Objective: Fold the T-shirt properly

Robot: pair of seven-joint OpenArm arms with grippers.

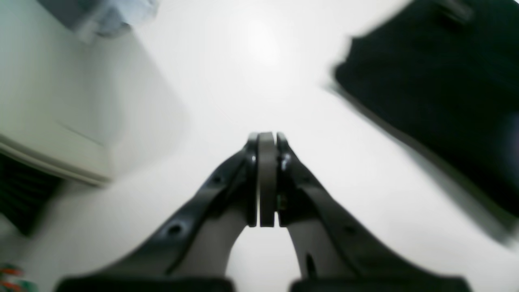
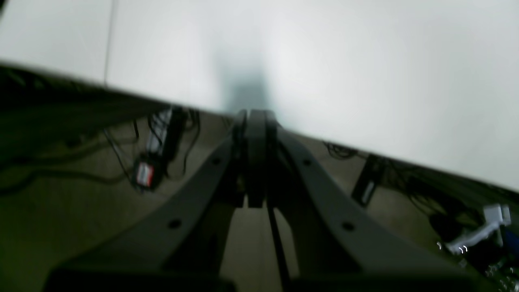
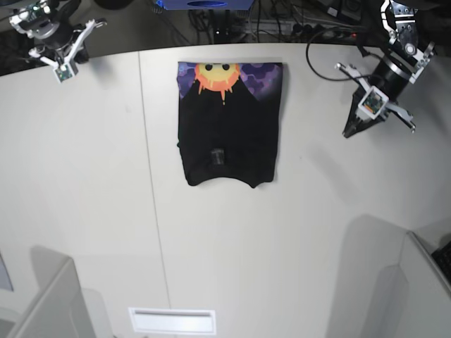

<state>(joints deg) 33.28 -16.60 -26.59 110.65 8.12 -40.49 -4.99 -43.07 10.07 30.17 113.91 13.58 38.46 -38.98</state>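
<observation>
The T-shirt (image 3: 227,130) lies folded into a black rectangle at the back middle of the white table (image 3: 282,232), with its orange sun print on the far edge. In the left wrist view the T-shirt (image 1: 438,93) is a blurred black mass at the upper right. My left gripper (image 1: 266,136) is shut and empty. It hovers over bare table to the right of the shirt (image 3: 351,129), apart from it. My right gripper (image 2: 256,117) is shut with nothing in it and sits over the table's far left edge. Its arm (image 3: 53,39) shows at the top left.
A seam (image 3: 151,176) runs down the table left of the shirt. Grey partitions stand at the front left (image 3: 42,303) and front right (image 3: 394,282). A white slot (image 3: 173,320) lies at the front edge. Cables (image 2: 150,170) clutter the floor behind the table.
</observation>
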